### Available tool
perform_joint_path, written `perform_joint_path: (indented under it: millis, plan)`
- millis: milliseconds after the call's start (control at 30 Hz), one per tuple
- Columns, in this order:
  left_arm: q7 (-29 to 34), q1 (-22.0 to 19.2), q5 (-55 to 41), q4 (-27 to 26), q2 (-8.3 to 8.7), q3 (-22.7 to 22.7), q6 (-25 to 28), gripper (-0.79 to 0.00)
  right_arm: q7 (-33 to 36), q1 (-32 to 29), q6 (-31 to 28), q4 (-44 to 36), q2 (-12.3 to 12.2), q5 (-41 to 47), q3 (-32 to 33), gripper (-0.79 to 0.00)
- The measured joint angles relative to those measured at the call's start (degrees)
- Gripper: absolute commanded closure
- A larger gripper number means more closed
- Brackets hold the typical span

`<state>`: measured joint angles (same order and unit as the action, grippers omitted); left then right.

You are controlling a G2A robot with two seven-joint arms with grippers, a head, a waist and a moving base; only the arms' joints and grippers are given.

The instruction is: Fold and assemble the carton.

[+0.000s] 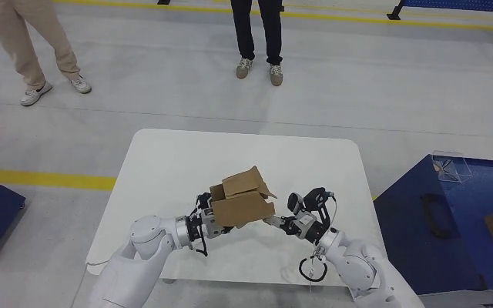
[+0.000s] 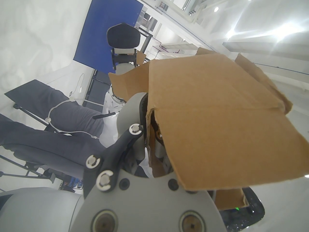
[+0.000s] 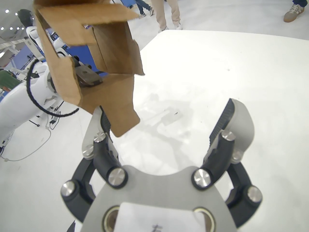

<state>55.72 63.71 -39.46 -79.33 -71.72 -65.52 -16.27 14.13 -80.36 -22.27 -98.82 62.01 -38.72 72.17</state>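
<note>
A brown carton (image 1: 243,199) is held up over the front middle of the white table (image 1: 177,162), partly formed, with its flaps loose and sticking out. My left gripper (image 1: 209,222) is shut on the carton's wall (image 2: 217,112) from its left end. One of its fingers (image 3: 85,75) shows inside the carton (image 3: 72,49); the other is outside the wall. My right gripper (image 3: 166,119) stands open just right of the carton, high over the table. A hanging flap (image 3: 120,107) rests against one of its fingers (image 3: 102,121); nothing lies between the two.
Bare tabletop (image 3: 205,68) spreads behind and to the right of the carton. A blue bin (image 1: 443,223) stands off the table's right side. Two people stand on the floor beyond the far edge.
</note>
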Motion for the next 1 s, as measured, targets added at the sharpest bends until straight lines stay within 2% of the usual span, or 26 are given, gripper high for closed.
perform_joint_path:
  millis: [267, 433, 767, 1000]
  plan:
    - [0.48, -0.14, 0.12, 0.83, 0.18, 0.37, 0.32, 0.0, -0.08, -1.25, -0.76, -2.64, -0.16, 1.51, 2.19, -0.785]
    - [-1.57, -0.54, 0.65, 1.46, 0.18, 0.56, 1.05, 0.0, 0.68, -2.12, -1.45, -4.67, -0.14, 1.77, 1.94, -0.785]
    - [-2.96, -1.18, 0.42, 2.72, 0.01, 1.53, 2.11, 0.0, 0.88, 0.32, 1.06, -4.62, 0.52, 0.19, -0.67, -0.785]
    - [-1.66, -0.66, 0.27, 2.2, 0.21, 1.11, 4.38, 0.0, 1.23, 1.61, 2.49, -2.84, 0.49, 0.58, 1.45, -0.785]
